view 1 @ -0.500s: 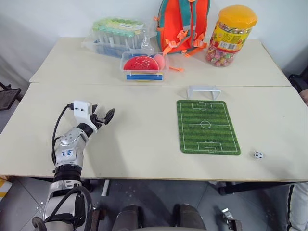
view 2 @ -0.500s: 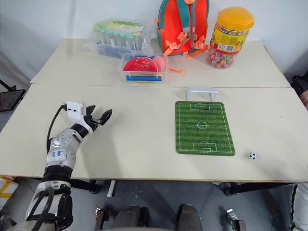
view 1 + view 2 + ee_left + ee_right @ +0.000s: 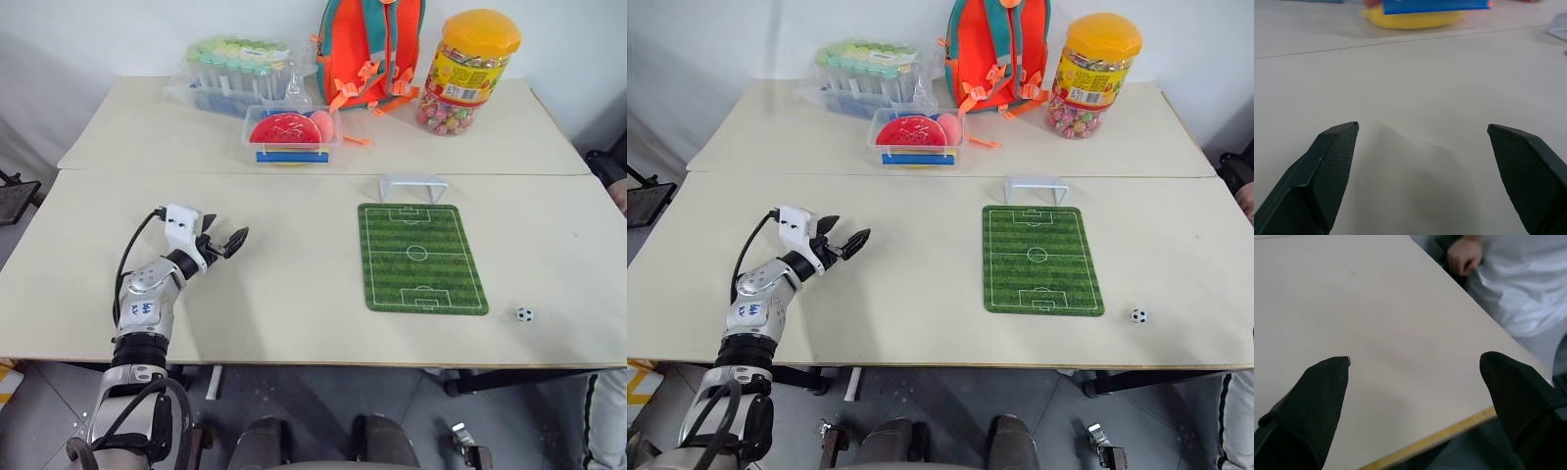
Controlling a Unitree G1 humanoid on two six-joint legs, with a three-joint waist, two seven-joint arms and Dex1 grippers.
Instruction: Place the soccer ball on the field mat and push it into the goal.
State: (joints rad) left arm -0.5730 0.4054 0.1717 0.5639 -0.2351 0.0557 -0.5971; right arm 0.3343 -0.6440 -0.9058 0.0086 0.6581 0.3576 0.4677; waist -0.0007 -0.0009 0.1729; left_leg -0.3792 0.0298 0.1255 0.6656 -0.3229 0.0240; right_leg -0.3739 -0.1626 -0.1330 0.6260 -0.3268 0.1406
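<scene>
So the left gripper (image 3: 235, 240) has slid a bit to the right over the table (image 3: 294, 284) since half a second back — fingers spread wide, nothing between them; the right gripper (image 3: 1415, 377) is wide open too, empty, hanging over the table's edge with a person's hand (image 3: 1464, 257) beyond it; the soccer ball (image 3: 525, 315) hasn't budged, sitting on the bare table just off the near right corner of the field mat (image 3: 421, 258); the goal (image 3: 413, 186) stands at the mat's far end — same spot.
</scene>
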